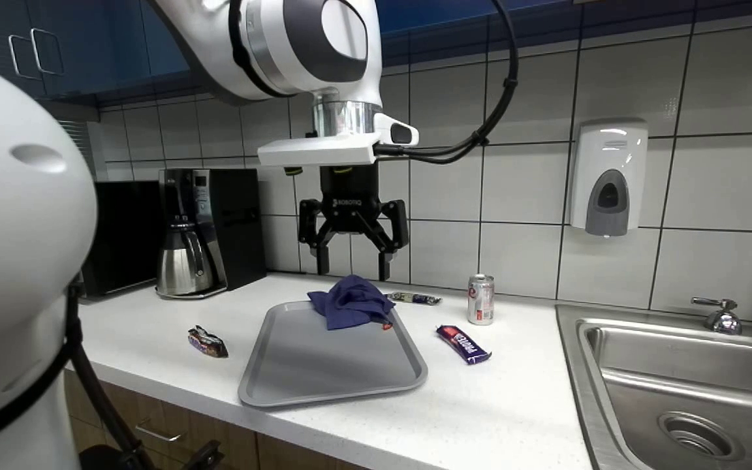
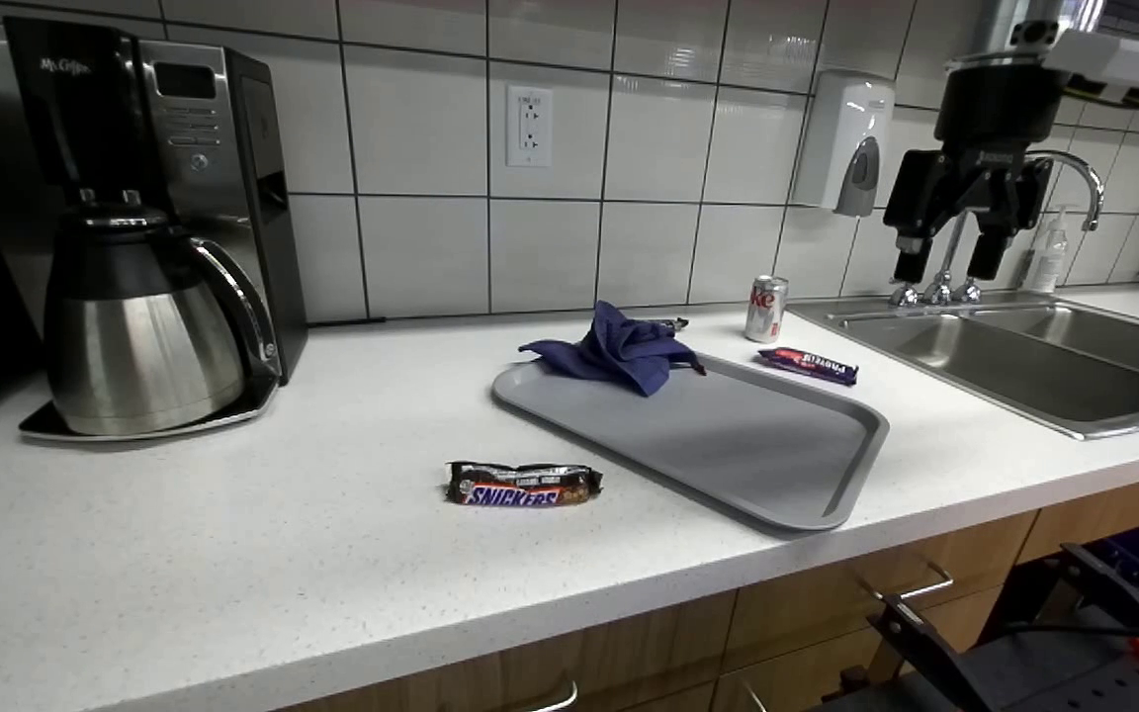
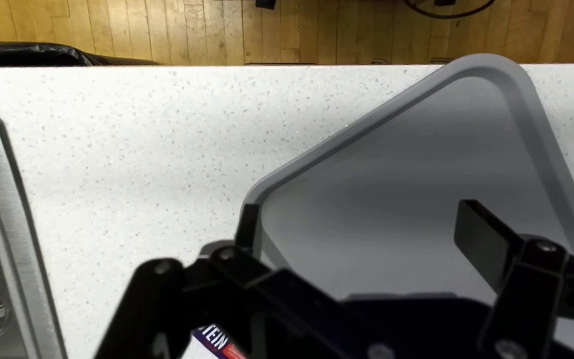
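White counter (image 2: 283, 534) bears tray (image 2: 738, 435), bars (image 2: 524, 486), can (image 2: 766, 309) — coffeemaker (image 2: 159, 237).

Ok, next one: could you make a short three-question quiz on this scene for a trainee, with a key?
1. Multiple choice: what lies partly over the edge of the tray?
a) can
b) cloth
c) coffee pot

2. True or false: the gripper is open and empty.

3. Fill in the missing word: the bar between the tray and the sink has "____" printed on its wrapper.

Key:
1. b
2. True
3. PROTEIN
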You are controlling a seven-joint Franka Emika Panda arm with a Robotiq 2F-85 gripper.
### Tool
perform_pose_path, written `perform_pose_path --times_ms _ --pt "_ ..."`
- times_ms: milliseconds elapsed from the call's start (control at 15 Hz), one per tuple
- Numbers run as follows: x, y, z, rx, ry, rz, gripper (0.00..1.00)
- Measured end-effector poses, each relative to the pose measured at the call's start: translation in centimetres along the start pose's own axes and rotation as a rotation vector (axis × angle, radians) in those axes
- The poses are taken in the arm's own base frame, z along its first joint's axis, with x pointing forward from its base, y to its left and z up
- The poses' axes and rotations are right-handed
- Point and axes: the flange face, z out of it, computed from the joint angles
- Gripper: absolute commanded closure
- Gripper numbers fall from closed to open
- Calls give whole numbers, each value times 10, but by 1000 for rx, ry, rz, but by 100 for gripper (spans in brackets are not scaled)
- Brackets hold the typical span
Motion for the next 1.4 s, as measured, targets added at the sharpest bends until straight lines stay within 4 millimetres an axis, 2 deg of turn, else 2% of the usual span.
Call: perform_pose_path --times_ms 400,933,1067,1400 --pt "11 40 20 25 -31 -159 0" --pt "44 107 24 20 -38 -410 0" --pt "49 114 27 16 -46 -422 0" --pt "51 115 28 15 -50 -425 0"
